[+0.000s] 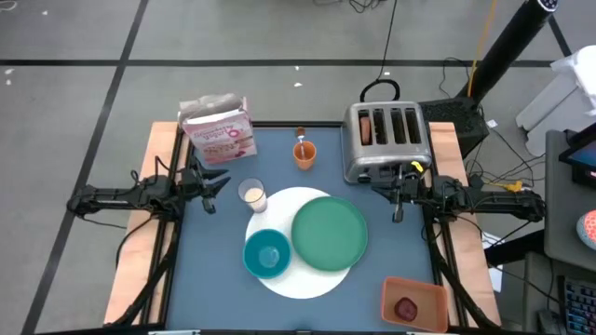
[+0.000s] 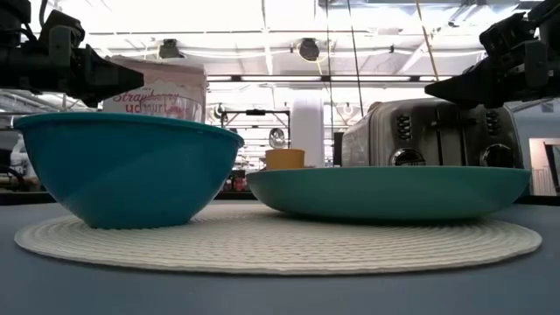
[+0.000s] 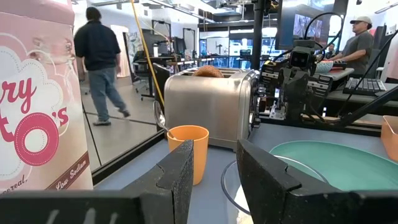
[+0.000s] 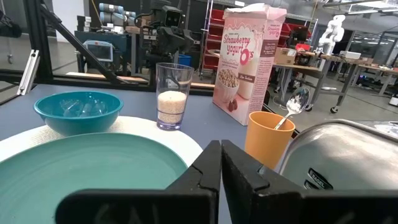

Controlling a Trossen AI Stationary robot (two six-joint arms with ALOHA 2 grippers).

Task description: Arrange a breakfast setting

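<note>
Mat: the round white mat (image 1: pixel 303 244) lies mid-table toward the near edge, and I see its woven rim closest in the low view.
Plate: the large green plate (image 1: pixel 330 233) sits on the mat's right half, empty.
Bowl: the smaller teal bowl (image 1: pixel 266 252) sits on the mat's left front, just beside the plate, and looks empty.
Glass: the milk glass (image 1: pixel 252 195) stands upright at the mat's far-left edge, filled white partway up.
Tray: the orange tray (image 1: pixel 413 302) rests at the near right corner, well apart from the mat, with the dark-red fruit (image 1: pixel 406 308) in it.
Cup: the orange cup (image 1: pixel 304 154) stands beyond the mat, between the box and the toaster, with the silver spoon (image 4: pixel 291 111) leaning in it.
Toaster: the silver toaster (image 1: pixel 387 141) is at the far right, with the brown ring bread (image 3: pixel 208 71) poking from a slot.
Box: a pink cereal box (image 1: pixel 220 129) stands at the far left.
My left gripper: the left gripper (image 1: pixel 214 187) hovers level just left of the glass, jaws narrowly parted, holding nothing.
My right gripper: the right gripper (image 1: pixel 395 194) hovers level in front of the toaster, just beyond the plate's right edge, jaws pressed together and empty.
Room: people stand and sit among desks behind the table.
</note>
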